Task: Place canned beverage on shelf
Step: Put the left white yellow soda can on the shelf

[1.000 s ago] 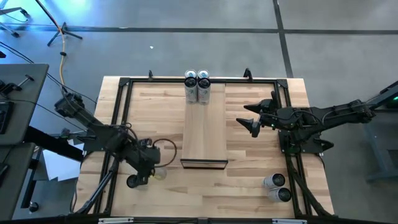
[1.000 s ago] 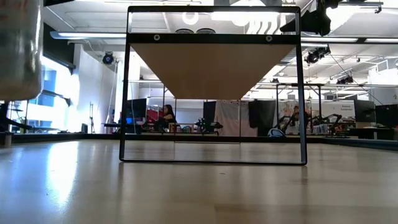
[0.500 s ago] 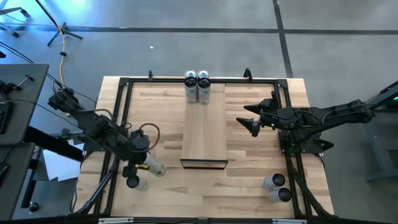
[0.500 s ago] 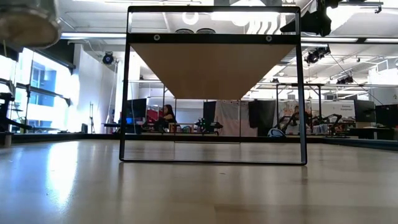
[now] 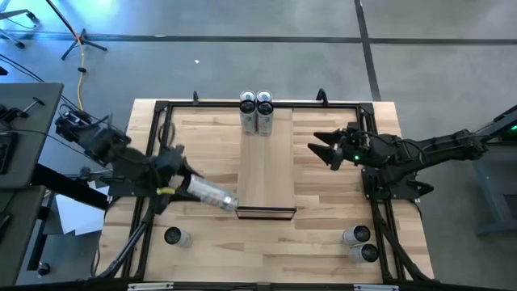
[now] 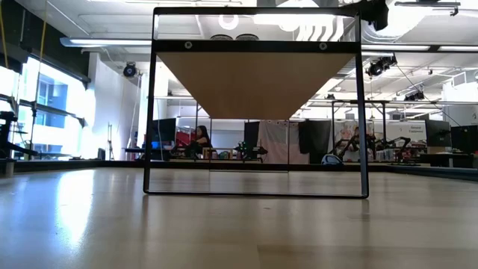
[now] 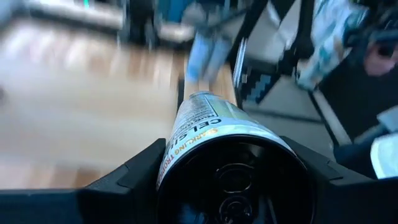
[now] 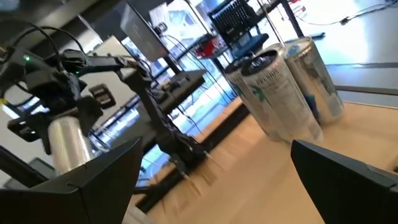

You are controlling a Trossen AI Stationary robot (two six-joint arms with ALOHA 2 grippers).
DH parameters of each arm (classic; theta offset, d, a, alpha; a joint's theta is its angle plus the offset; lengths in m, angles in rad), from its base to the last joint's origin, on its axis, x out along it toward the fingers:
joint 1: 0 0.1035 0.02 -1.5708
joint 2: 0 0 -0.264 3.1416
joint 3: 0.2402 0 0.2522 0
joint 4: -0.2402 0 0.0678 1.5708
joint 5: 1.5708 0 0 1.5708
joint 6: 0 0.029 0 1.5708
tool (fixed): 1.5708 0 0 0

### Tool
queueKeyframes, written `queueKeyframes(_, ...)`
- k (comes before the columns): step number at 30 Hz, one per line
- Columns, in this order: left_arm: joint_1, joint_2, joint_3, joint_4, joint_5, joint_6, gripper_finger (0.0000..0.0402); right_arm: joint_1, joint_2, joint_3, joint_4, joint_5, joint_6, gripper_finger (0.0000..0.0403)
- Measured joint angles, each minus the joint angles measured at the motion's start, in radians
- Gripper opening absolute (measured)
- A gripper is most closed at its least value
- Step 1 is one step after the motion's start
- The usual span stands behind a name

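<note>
A butcher-block tabletop (image 5: 202, 230) with a black frame carries a narrow light-wood shelf (image 5: 265, 174) running down its middle. Two cans (image 5: 257, 111) stand on the shelf's far end. The left end effector (image 5: 179, 184) is closed on a silver can (image 5: 210, 196), held on its side in the air with its free end just beside the shelf's near left corner. The right end effector (image 5: 321, 147) hovers to the right of the shelf, jaws spread wide and holding nothing. One can (image 5: 174, 237) stands near the tabletop's front left, two more (image 5: 359, 243) near the front right.
</note>
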Motion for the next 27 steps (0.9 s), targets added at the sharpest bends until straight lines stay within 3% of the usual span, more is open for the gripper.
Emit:
queueKeyframes(9,0.192,0.163,0.34,-0.005,-0.029,0.359,0.023,0.0,0.0,0.0,0.046,0.0,-0.012,0.0397)
queueKeyframes(17,0.396,0.398,0.652,-0.227,-0.027,0.519,0.023,0.0,0.0,0.0,0.04,0.0,-0.029,0.0397)
queueKeyframes(27,0.478,0.591,0.752,-0.376,0.147,0.524,0.023,0.0,0.039,0.0,0.009,0.0,-0.02,0.0397)
